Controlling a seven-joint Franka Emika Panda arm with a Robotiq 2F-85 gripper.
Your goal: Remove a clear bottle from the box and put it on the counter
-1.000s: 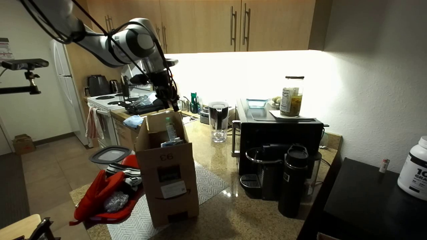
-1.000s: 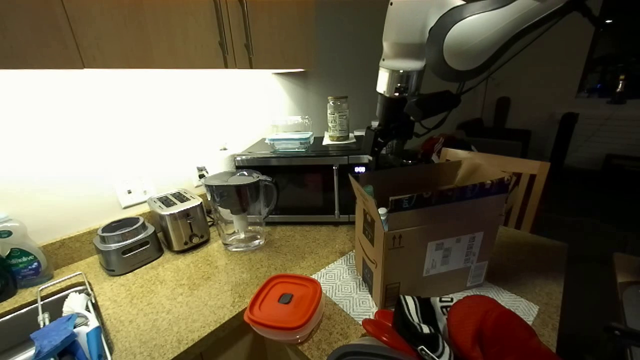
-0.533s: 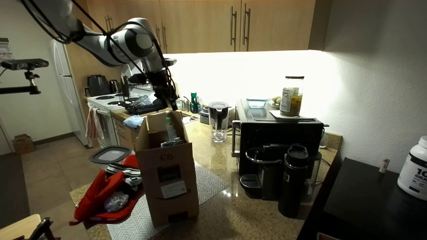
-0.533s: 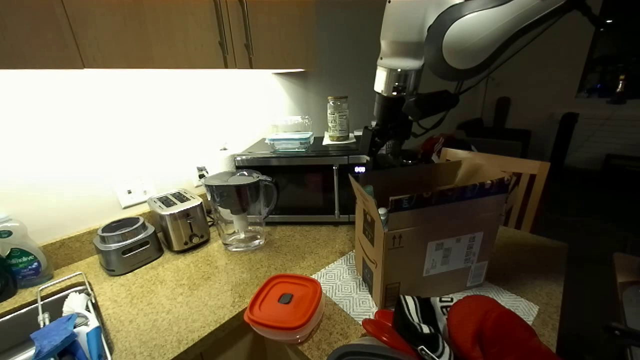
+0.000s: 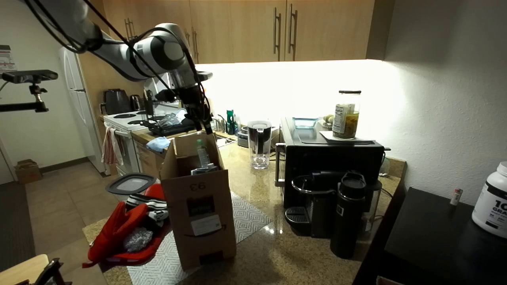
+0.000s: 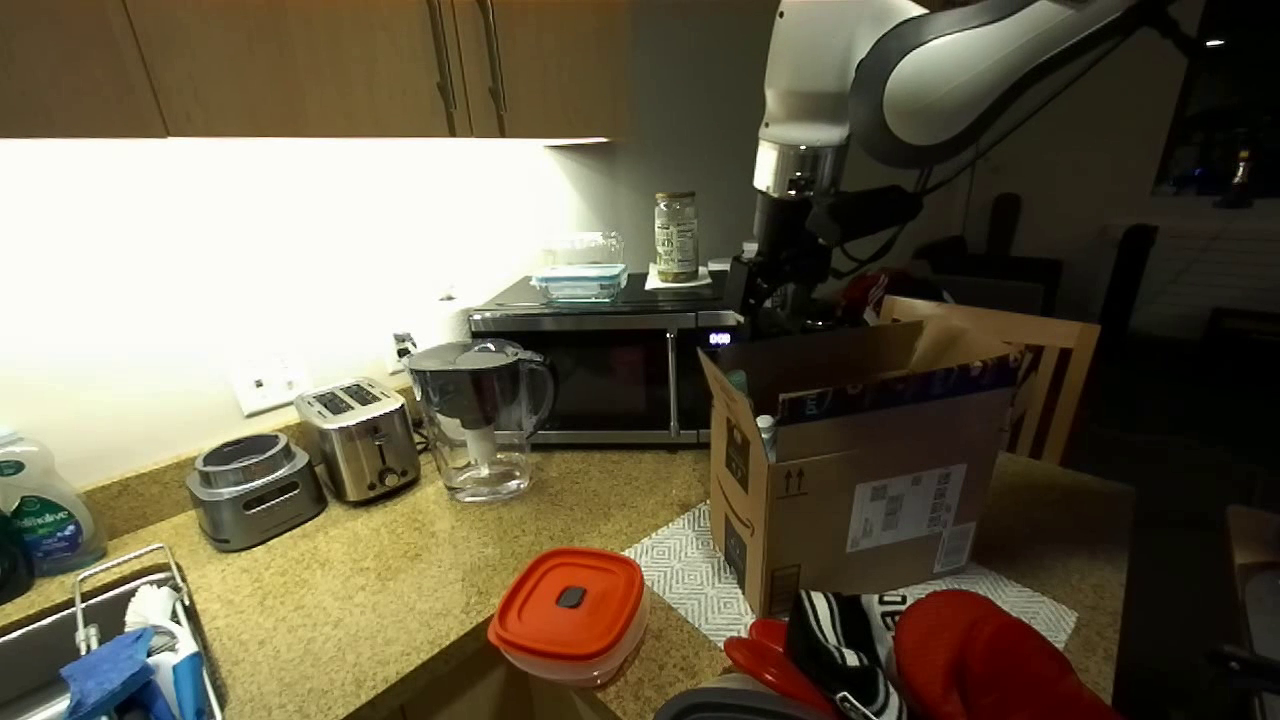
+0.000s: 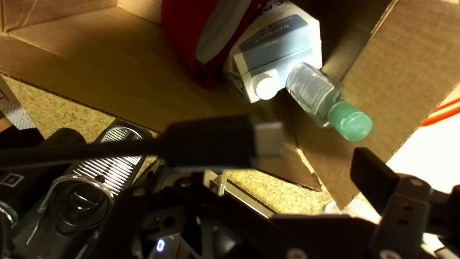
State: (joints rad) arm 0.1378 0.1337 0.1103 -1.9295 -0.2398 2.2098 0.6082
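The clear bottle with a green cap [image 5: 203, 154] leans inside the brown cardboard box [image 5: 202, 253]. In the wrist view the bottle [image 7: 311, 90] lies against a white and blue carton [image 7: 276, 46], its cap towards the box wall [image 7: 409, 54]. In an exterior view only its cap [image 6: 738, 381] shows over the box [image 6: 830, 540]. My gripper [image 5: 204, 128] is above the box's far edge, apart from the bottle. In the wrist view my gripper [image 7: 284, 172] has its fingers spread and nothing between them. The left finger is partly hidden. The counter [image 6: 400, 600] is speckled stone.
A black cable plug [image 7: 215, 142] hangs before the wrist camera. A water pitcher [image 5: 260, 148], a coffee machine [image 5: 319, 213] and a black tumbler [image 5: 347, 225] stand beside the box. Red mitts [image 5: 115, 233] and a red-lidded container [image 6: 570, 605] are near it.
My gripper shifts a little up and to one side, then slightly back down over the box in an exterior view. The box, bottle and carton have not visibly moved.
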